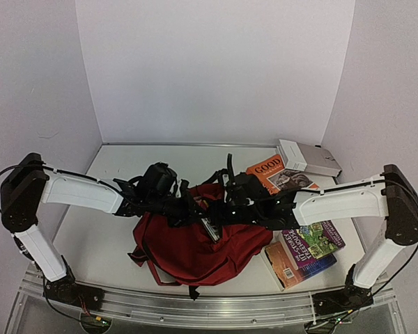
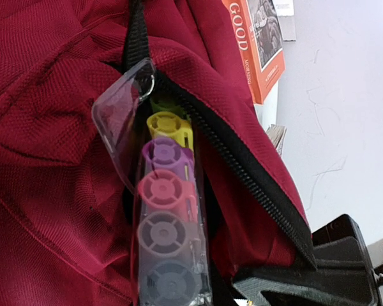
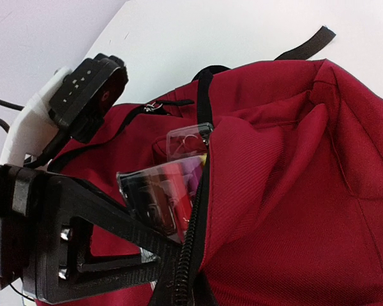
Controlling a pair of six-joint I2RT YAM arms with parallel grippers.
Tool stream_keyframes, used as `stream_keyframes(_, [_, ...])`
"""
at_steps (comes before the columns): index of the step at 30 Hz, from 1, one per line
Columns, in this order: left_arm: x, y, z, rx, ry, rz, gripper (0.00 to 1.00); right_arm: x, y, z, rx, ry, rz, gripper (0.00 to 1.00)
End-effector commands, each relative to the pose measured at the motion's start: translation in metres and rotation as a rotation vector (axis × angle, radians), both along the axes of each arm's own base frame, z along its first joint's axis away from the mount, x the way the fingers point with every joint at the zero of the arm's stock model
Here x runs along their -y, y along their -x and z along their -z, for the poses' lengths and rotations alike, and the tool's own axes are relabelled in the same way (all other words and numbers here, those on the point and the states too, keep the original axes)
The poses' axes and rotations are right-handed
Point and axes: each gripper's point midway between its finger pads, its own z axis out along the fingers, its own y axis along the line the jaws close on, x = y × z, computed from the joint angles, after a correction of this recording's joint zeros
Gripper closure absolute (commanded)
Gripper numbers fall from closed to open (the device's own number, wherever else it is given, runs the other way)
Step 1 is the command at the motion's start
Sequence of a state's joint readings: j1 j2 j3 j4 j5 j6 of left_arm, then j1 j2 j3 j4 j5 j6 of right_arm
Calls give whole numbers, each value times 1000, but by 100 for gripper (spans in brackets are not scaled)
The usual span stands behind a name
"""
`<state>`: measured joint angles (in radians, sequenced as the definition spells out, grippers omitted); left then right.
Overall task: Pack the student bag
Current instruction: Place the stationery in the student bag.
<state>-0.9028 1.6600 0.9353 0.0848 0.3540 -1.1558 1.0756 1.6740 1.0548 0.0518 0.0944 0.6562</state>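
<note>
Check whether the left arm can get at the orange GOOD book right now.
Probably not directly: the right gripper and the student bag sit between the left gripper and the orange book.

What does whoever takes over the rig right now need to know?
Right gripper: fingers shut on the zipper edge of the dark red fabric backpack, apparently holding the opening apart.
Left gripper: at the opening; open or shut cannot be told.
Done: clear plastic case of coloured markers is partway into the opening, one end sticking out.
Left: seat the case fully. Orange "GOOD" book, purple-and-green paperback, orange book under it and white box lie outside, unpacked.
</note>
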Motion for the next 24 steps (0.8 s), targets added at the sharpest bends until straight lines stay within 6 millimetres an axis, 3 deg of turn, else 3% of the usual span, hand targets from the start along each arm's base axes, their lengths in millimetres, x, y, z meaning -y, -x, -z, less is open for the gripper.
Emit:
stream_keyframes(1, [20,-2,2,13,21,65,97,-37,-9,-73,129,-187,-50,100])
stream_keyframes(6, [32,-13,5,13,52,39,100,-41,-16,-71,123,-191,-17,100])
stream_keyframes(13, [48,-32,-8,22,188,-31,100,-49,-19,-70,103,-227,-7,100])
stream_keyframes(20, [58,-34,-8,45,212,10,100,-42,-18,-83,139,-251,-11,100])
stream_keyframes(24, [51,-31,-3,42,170,46,89,-31,-22,-83,167,-232,32,100])
